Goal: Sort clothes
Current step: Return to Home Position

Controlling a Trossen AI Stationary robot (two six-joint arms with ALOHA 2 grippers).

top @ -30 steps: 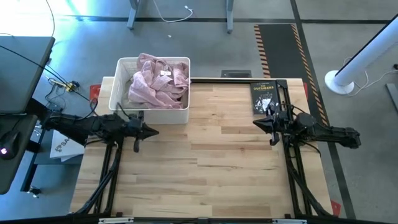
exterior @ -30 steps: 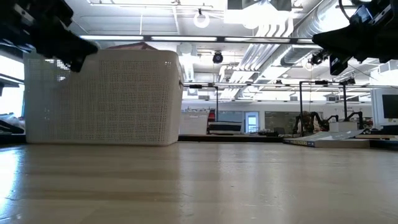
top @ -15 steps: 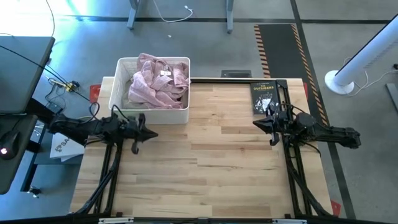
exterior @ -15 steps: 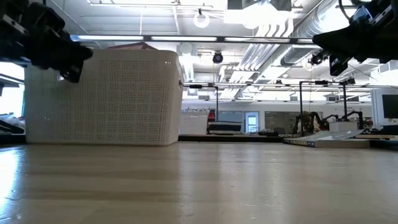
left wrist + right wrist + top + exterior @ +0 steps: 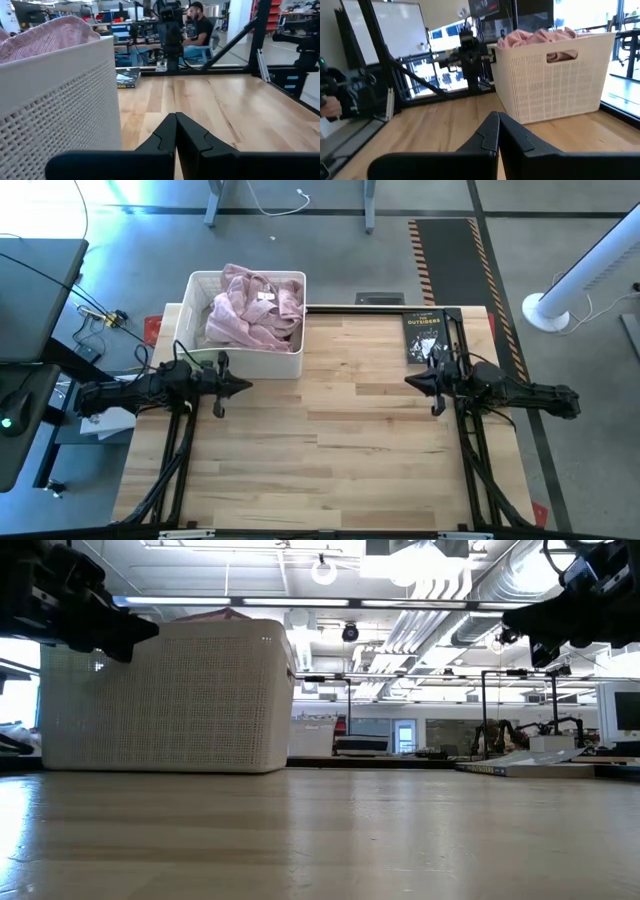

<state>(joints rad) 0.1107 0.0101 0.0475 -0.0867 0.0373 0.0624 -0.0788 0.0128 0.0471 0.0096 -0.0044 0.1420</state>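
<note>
A light pink garment [image 5: 252, 310] lies piled in the white lattice-walled basket [image 5: 188, 320] at the table's far left; it also shows in the right wrist view [image 5: 535, 36] and the left wrist view [image 5: 50, 35]. The other clothes are out of view. My left gripper [image 5: 246, 387] is shut and empty, held above the table just in front of the basket. My right gripper [image 5: 408, 382] is shut and empty, held above the table's right part, near the book.
A black paperback book [image 5: 423, 335] lies flat at the table's far right. The basket's wall [image 5: 60, 110] stands close beside my left gripper. A person sits beyond the table's right side in the left wrist view [image 5: 200, 27]. Bare wood stretches between the two arms.
My left gripper has moved a little toward the basket, staying shut. My right gripper has sunk slightly.
</note>
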